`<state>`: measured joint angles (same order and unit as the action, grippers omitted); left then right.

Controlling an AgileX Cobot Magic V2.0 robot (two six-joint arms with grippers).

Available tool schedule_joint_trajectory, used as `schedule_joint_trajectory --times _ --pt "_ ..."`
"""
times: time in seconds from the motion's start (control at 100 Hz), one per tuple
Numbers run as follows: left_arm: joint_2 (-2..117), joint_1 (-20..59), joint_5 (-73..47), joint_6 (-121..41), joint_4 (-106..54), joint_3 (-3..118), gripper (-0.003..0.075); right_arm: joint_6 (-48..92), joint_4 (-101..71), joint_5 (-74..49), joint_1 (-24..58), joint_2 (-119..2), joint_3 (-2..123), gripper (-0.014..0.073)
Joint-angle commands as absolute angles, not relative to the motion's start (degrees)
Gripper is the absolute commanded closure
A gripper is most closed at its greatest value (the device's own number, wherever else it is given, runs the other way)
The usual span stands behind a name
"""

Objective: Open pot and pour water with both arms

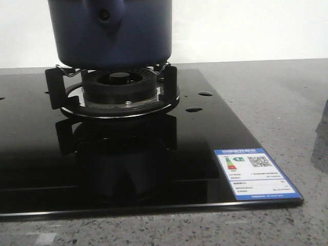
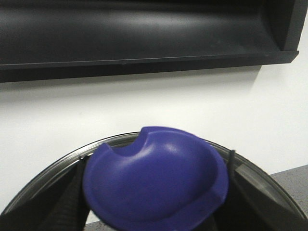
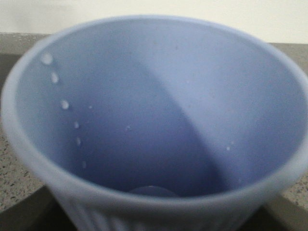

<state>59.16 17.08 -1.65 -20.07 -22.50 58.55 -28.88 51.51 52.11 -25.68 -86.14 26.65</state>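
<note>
The dark navy-blue pot (image 1: 110, 36) sits on the gas burner (image 1: 119, 82); its handle lug (image 1: 105, 15) faces the camera and its top is cut off by the frame. Neither gripper shows in the front view. My left gripper (image 2: 155, 211) is shut on the blue knob (image 2: 154, 178) of the glass lid (image 2: 57, 168), held up in front of a white wall. My right gripper (image 3: 154, 224) holds a pale-blue ribbed cup (image 3: 144, 96) that fills its view. Drops cling to the cup's inner wall. Its fingers are mostly hidden.
The burner stands on a black glass cooktop (image 1: 154, 169) with a blue-and-white label (image 1: 256, 174) at its front right corner and water drops (image 1: 193, 109) beside the burner. Grey speckled countertop (image 1: 271, 92) surrounds it. A dark range hood (image 2: 144, 33) hangs above the lid.
</note>
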Motion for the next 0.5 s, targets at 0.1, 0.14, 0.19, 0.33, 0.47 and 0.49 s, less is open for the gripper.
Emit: schedule_joint_trajectory --times 0.1,0.14,0.19,0.33,0.47,0.49 --pt "58.2 16.9 4.9 -20.0 -22.5 60.5 0.0334 -28.0 49.5 56.3 -25.9 -85.0 27.9 0.0312" --pt "58.2 16.9 4.9 -20.0 -22.5 60.5 0.0334 -28.0 49.5 56.2 -25.9 -85.0 27.9 0.0312" --pt "58.2 16.9 4.9 -20.0 -22.5 60.5 0.0334 -28.0 49.6 55.8 -25.9 -85.0 27.9 0.0312" --pt "58.2 16.9 4.9 -20.0 -22.5 60.5 0.0334 -25.9 52.0 54.1 -25.9 -85.0 27.9 0.0312" --pt "58.2 16.9 4.9 -20.0 -22.5 60.5 0.0334 -25.5 54.1 54.0 -25.9 -85.0 27.9 0.0312" --pt "58.2 16.9 4.9 -20.0 -22.5 60.5 0.0334 -25.5 54.1 54.0 -25.9 -85.0 27.9 0.0312"
